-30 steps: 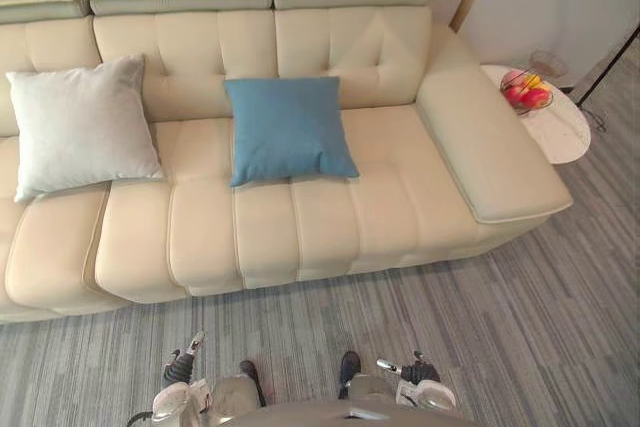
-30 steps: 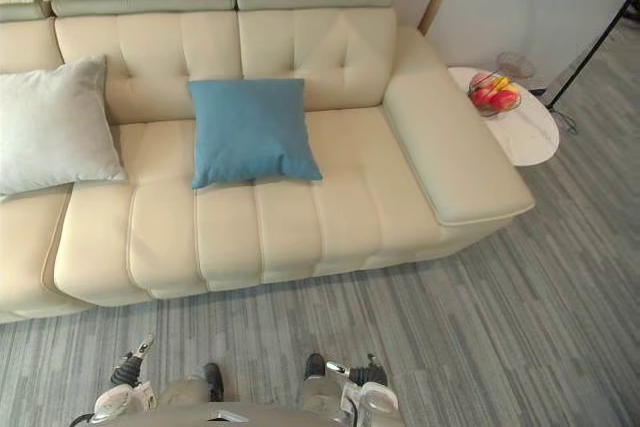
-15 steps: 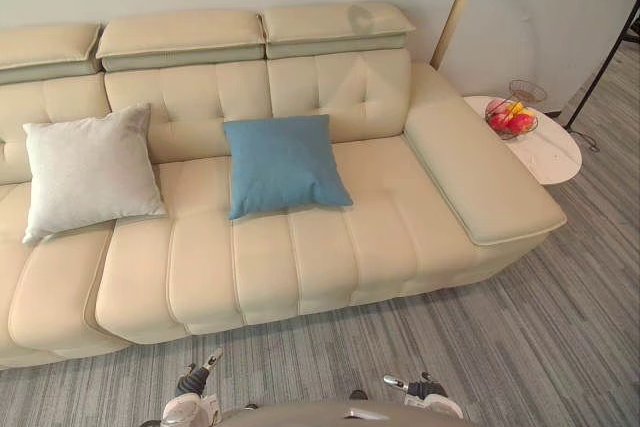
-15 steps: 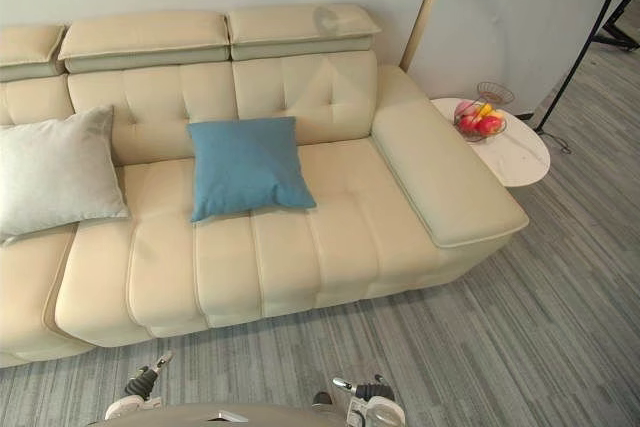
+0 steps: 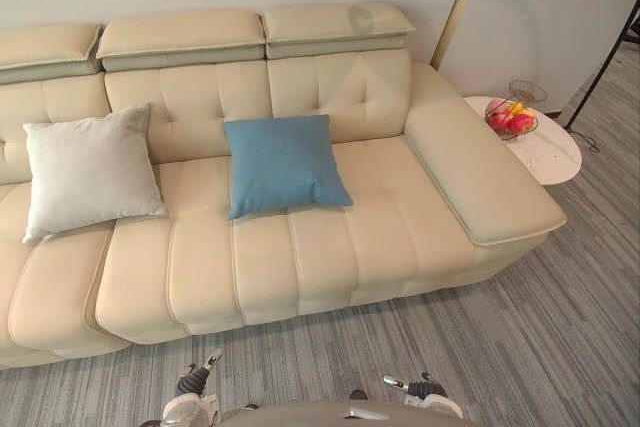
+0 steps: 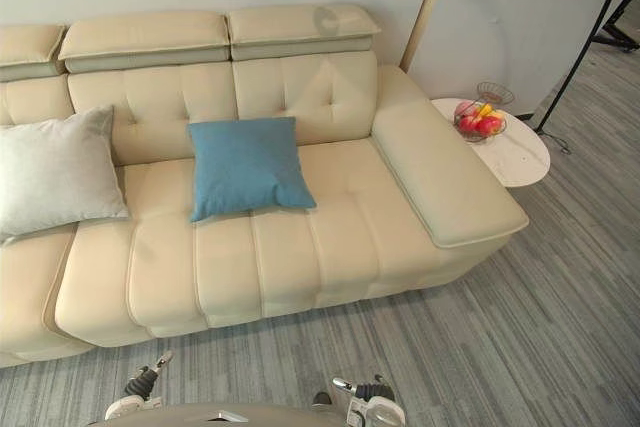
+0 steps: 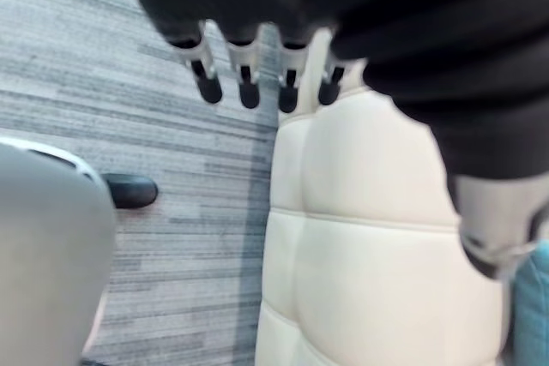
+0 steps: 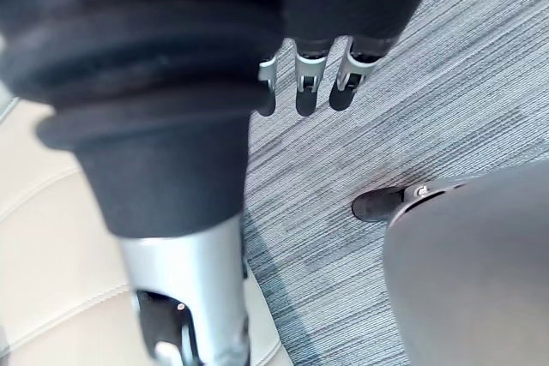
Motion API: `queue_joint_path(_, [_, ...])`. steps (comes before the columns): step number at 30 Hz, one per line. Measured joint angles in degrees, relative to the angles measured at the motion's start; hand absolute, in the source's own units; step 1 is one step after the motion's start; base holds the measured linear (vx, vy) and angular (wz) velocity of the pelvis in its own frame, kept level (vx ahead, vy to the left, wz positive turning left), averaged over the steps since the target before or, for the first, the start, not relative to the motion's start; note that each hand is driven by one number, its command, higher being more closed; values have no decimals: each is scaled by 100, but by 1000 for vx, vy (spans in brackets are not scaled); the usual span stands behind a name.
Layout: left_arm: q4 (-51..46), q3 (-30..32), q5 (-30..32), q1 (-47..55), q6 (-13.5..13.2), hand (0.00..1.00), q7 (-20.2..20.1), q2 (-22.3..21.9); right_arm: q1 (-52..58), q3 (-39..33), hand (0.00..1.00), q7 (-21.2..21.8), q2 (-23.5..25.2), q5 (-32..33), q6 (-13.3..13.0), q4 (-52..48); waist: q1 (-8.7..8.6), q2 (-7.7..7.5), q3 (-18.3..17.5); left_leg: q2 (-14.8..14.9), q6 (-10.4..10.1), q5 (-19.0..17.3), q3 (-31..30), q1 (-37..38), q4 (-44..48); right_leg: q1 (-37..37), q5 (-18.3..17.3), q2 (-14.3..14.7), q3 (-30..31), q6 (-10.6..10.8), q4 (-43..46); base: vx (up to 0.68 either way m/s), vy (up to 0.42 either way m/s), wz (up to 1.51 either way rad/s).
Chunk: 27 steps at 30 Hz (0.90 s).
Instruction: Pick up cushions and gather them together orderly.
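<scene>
Counting your stock: left hand [image 7: 249,83] and right hand [image 8: 306,92], fingers straight and apart, holding nothing. Blue cushion [image 5: 285,164] on the sofa [image 5: 330,237], well ahead of both hands. White cushion [image 5: 88,169] ahead, out beyond the left hand. Cushions well apart; gathering not yet started.

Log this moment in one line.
stage: pre-grasp | left hand: open, empty | right hand: open, empty | blue cushion: mid sofa | grey cushion: sofa left, apart

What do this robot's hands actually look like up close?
The left hand and right hand each have slim silver fingers with rounded dark tips and a separate thumb. A black ribbed cover, like a sleeve, wraps the back and wrist.
</scene>
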Motion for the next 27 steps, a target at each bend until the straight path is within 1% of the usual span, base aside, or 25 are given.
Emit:
queue_joint_path(2, [8, -44, 0, -5, 0, 0, -23, 14, 0, -3, 0, 15, 0, 25, -1, 9, -5, -2, -1, 0, 0, 0, -16, 2, -1, 34, 2, -2, -43, 3, -36, -2, -5, 6])
queue_joint_path(7, [103, -291, -6, -68, -1, 0, -112, 104, -34, -13, 0, 110, -53, 446, -7, 209, -6, -4, -19, 9, -7, -4, 6, 15, 0, 111, 62, 4, -66, 25, -155, -11, -13, 1])
queue_joint_path(10, [134, -349, -8, -79, -1, 0, -160, 126, -27, -15, 0, 113, -53, 583, -4, 213, -24, -3, -17, 19, -23, -17, 55, 42, 19, 136, 87, 11, -18, 23, -180, -24, -15, -10])
queue_joint_path(12, [139, -438, -11, -92, -1, 0, -205, 141, -19, -8, 0, 114, -56, 688, 0, 226, -10, 0, -13, 50, -47, -60, 212, 129, 43, 144, 110, 42, 126, 8, -181, -62, -17, -31])
queue_joint_path(17, [199, -463, -13, -117, -1, 0, -224, 144, -19, -9, 0, 113, -70, 737, -1, 220, -53, 5, 8, 133, -83, -164, 497, 171, 153, 59, 175, 120, 411, -26, -218, -75, -28, -34])
queue_joint_path(20, [286, -493, -6, -159, 0, 0, -237, 160, -4, -15, 0, 113, -103, 738, 2, 216, -130, 42, 49, 218, -165, -242, 655, 200, 217, 40, 181, 189, 540, -38, -220, -57, -51, -24])
queue_joint_path(22, [292, -589, 2, -225, 0, 0, -277, 183, 5, -14, 0, 120, -138, 718, 20, 216, -144, 51, 89, 301, -236, -313, 827, 214, 290, -32, 206, 280, 726, -73, -220, -35, -45, -50])
queue_joint_path(24, [295, -675, 8, -235, 0, 0, -329, 207, 10, -16, 0, 131, -182, 673, 83, 219, -147, 62, 121, 391, -307, -475, 982, 164, 515, -124, 234, 384, 975, -110, -221, -19, -37, -60])
queue_joint_path(26, [319, -693, 10, -238, 0, 0, -330, 202, 38, -21, 0, 184, -213, 672, 101, 220, -189, 51, 142, 429, -332, -566, 971, 109, 667, -183, 248, 439, 1086, -127, -221, 0, -35, -40])
queue_joint_path(27, [337, -710, 28, -251, -1, 0, -331, 193, 75, -68, 0, 216, -224, 671, 104, 229, -220, 63, 159, 438, -288, -610, 943, 102, 725, -260, 270, 486, 1236, -125, -221, 16, -25, -45])
